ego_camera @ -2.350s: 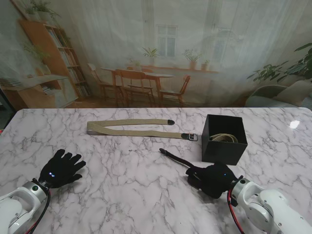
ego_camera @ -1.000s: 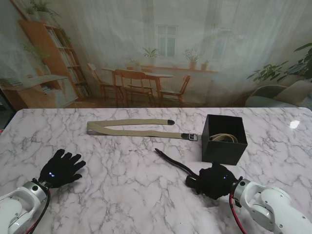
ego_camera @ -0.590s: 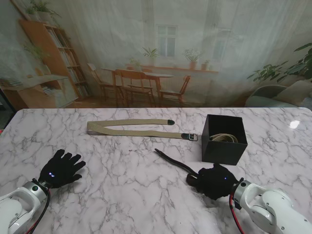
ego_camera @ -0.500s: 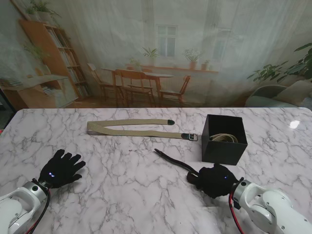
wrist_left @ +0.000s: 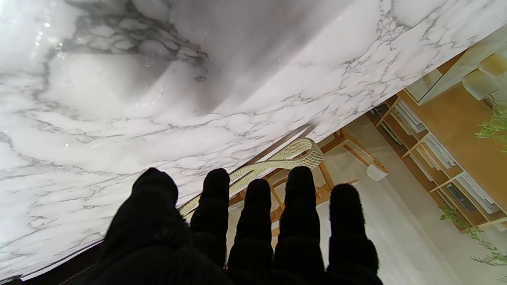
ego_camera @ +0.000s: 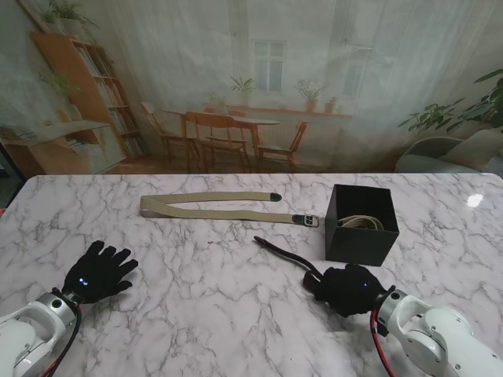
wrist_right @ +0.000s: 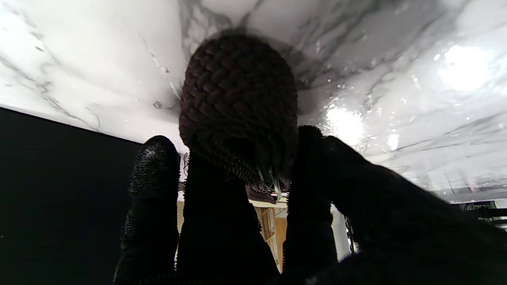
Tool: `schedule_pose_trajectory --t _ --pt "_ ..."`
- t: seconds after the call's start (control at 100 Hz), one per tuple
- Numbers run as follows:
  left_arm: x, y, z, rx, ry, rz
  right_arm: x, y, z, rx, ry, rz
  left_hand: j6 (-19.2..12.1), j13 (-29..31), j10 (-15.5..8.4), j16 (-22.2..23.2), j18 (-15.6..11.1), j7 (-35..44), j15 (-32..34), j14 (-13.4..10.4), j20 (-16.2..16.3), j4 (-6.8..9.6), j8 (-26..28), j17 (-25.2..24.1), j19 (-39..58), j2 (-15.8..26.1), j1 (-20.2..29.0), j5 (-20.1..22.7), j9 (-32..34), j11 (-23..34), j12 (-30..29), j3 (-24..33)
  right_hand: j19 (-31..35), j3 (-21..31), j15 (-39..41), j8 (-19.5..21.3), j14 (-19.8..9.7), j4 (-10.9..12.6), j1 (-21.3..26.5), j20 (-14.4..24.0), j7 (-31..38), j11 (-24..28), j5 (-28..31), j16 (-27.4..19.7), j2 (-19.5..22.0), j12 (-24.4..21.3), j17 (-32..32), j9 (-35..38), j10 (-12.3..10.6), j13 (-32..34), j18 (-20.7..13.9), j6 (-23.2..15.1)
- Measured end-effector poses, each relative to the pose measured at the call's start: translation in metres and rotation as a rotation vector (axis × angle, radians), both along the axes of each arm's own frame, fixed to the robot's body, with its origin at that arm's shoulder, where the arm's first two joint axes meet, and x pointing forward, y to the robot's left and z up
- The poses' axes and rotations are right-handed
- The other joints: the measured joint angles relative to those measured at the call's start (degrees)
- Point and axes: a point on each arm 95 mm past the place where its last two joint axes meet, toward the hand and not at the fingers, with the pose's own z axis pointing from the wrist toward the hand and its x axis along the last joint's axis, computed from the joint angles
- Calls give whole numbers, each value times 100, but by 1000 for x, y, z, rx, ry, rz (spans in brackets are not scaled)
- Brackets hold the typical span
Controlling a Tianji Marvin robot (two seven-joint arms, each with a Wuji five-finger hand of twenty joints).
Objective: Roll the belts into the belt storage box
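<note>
1. Both hands, left hand (ego_camera: 100,272) and right hand (ego_camera: 349,289), wear black knitted gloves.
2. Glossy white forearm shells (ego_camera: 440,342).
3. Red cable (ego_camera: 378,348) at each wrist.
4. Small blue lights on the hand backs.

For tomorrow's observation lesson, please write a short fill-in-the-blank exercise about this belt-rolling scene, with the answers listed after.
1. The right hand is rolling the ____ belt.
2. The beige belt lies ____ on the table.
3. The black box already holds a ____ belt.
4. The left hand holds ____.

Answers: dark; unrolled; rolled; nothing

stand: high, looking down | wrists: close (inverted), sharing table (ego_camera: 204,275)
</note>
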Motion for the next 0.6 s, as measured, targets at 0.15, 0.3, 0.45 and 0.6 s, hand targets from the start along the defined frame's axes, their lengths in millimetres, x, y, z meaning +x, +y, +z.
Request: schedule_pose_trajectory --t 0.15,0.3,0.45,0.6 --pt "0 0 0 -1 -1 -1 -1 0 -2 6 23 -2 0 0 0 0 0 0 0 0 0 0 0 0 0 0 0 0 0 0 0 0 0 2 48 -163 -2 -171 216 8 95 7 0 134 -5 0 -2 25 0 -78 -10 0" --pt "0 0 0 -1 -1 -2 2 2 1 10 53 1 0 0 0 0 0 0 0 0 0 0 0 0 0 0 0 0 0 0 0 0 0 64 70 -236 14 -210 193 10 237 15 0 151 -9 85 0 126 0 -77 -71 -21" --pt "1 0 0 -1 1 -2 3 4 6 -6 101 9 0 0 0 0 0 0 0 0 0 0 0 0 0 0 0 0 0 0 0 0 0 135 58 270 -12 240 -602 10 23 41 -501 175 -12 350 2 254 -32 -94 -203 -129" --pt "1 0 0 -2 1 -3 1 7 15 -8 213 25 0 0 0 0 0 0 0 0 0 0 0 0 0 0 0 0 0 0 0 0 -91 133 125 309 -87 315 -869 10 -389 46 -1180 190 -51 360 -58 255 -32 -144 -271 65"
